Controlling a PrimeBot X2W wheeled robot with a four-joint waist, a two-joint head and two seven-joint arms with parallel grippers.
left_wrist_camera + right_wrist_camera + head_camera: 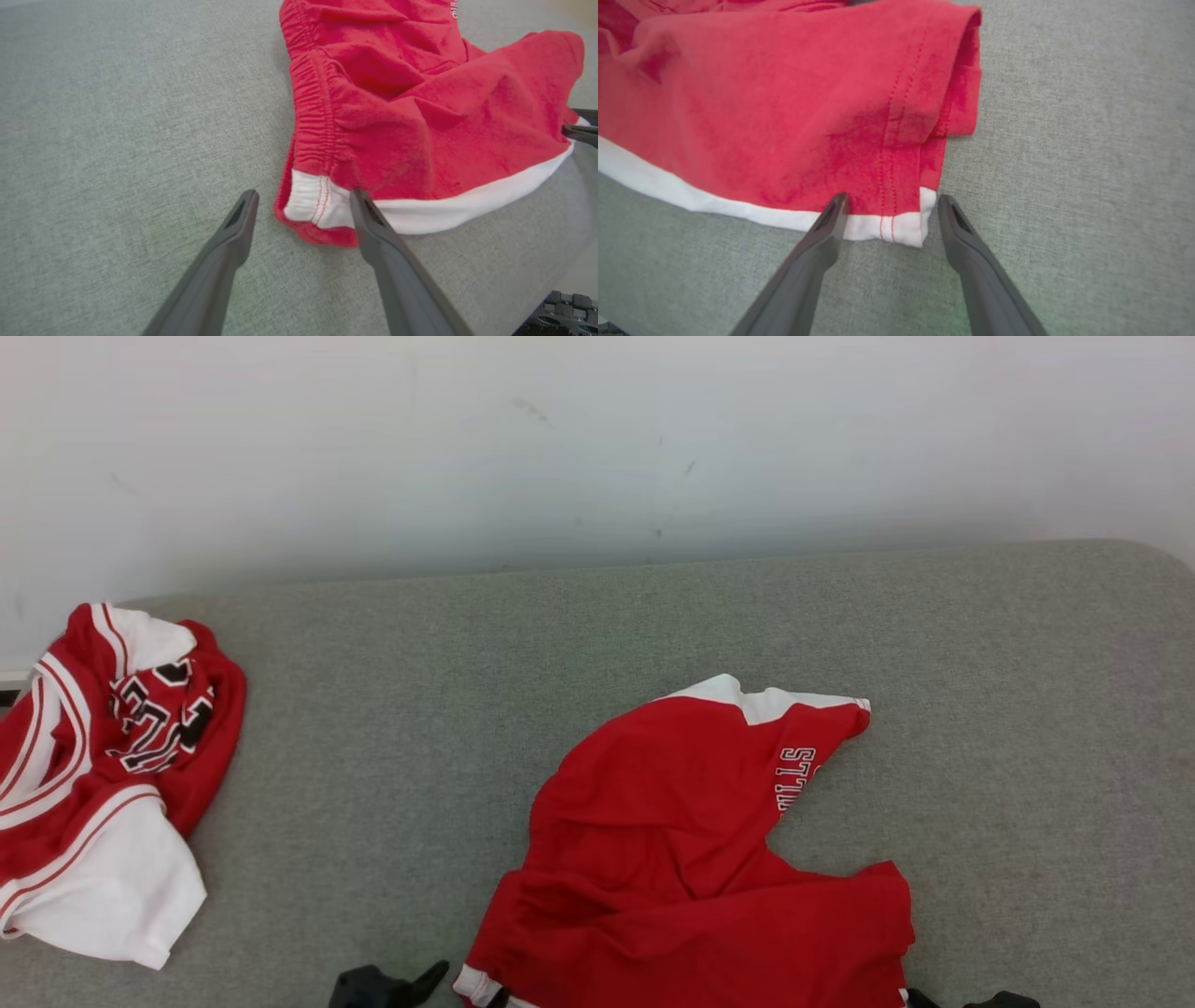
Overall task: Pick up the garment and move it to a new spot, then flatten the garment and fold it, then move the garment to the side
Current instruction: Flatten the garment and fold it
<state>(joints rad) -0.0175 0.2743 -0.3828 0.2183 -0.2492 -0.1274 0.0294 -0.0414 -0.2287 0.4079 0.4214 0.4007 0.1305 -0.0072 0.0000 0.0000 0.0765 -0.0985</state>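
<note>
A grey, felt-like surface [653, 616] runs across the head view, its far edge meeting a plain white wall [560, 448] marked with a few faint scuffs. The far right corner of the surface is rounded.

The red shorts [691, 859] lie near the front edge, right of centre. They are rumpled, with one leg reaching away toward the wall and white lettering on that leg. A white band runs along their near hem. Well apart from them, at the far left, a red-and-white jersey [103, 775] sits in a crumpled heap.

Both arms come in low from the near side, one at each end of the white hem. The left jaws stand spread wide and grasp nothing. In the left wrist view one finger [233, 242] rests over bare surface, the other overlaps the hem, and the hem's corner by the gathered waistband [313, 121] lies between them. The right jaws are likewise released. In the right wrist view one finger [817, 252] has its tip over the white band [691, 198], the other sits just beside the cloth, and the hem corner is between the two. Whether the fingertips press the fabric I cannot tell
</note>
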